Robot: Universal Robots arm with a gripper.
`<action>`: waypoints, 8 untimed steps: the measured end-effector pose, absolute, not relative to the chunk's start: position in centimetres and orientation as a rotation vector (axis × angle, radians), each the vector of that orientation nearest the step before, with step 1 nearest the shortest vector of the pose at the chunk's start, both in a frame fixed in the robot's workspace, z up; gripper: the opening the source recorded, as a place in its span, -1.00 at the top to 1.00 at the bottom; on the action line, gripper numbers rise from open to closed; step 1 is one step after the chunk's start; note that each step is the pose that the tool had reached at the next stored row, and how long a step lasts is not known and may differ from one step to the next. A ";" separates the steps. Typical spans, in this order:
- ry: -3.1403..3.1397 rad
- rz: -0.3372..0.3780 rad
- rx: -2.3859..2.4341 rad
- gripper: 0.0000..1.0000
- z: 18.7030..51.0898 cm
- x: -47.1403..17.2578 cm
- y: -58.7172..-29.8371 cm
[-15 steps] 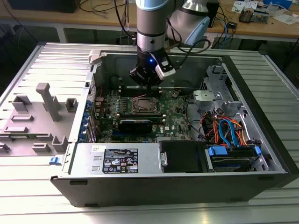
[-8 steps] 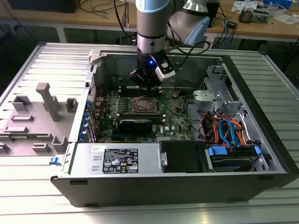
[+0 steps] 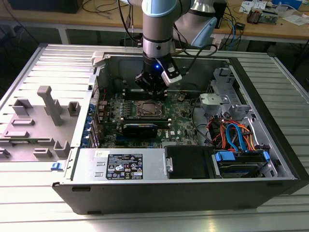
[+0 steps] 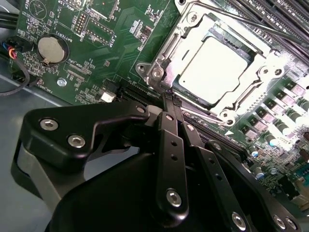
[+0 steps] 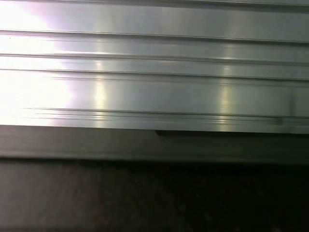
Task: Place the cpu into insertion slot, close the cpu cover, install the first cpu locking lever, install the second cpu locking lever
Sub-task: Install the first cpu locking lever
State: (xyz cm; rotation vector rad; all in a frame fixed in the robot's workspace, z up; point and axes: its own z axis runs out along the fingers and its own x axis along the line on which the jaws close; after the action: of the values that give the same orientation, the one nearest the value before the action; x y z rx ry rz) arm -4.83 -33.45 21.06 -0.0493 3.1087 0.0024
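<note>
While the small square silvery-topped cpu [image 4: 217, 67] lay seated in the metal-rimmed square insertion slot [image 4: 157, 72], with the thin silvery windowed cpu cover [image 4: 186, 38] down over it, the black gripper [image 4: 170, 99] held its fingers [image 4: 171, 140] pressed together at the slot's corner on the green motherboard [image 4: 96, 58]. By that, the first lever step seemed in hand, calling for a careful, controlled press beside the slot.

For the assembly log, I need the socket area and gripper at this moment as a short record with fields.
cpu: seated in the insertion slot, silvery top up
cpu cover: down over the cpu, window framing it
locking levers: cannot tell whether latched
gripper: shut, tip at the socket's far right corner
motherboard: green, inside the open computer case
</note>
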 end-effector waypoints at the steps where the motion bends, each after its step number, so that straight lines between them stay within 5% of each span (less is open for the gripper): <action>1: 3.109 0.003 -0.049 0.79 21.1 -4.8 -33.4; 8: 3.109 0.003 -0.049 0.79 20.9 -4.8 -33.4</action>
State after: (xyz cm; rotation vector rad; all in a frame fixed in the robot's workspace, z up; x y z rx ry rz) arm -4.83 -33.44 20.94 -0.0493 3.1086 0.0029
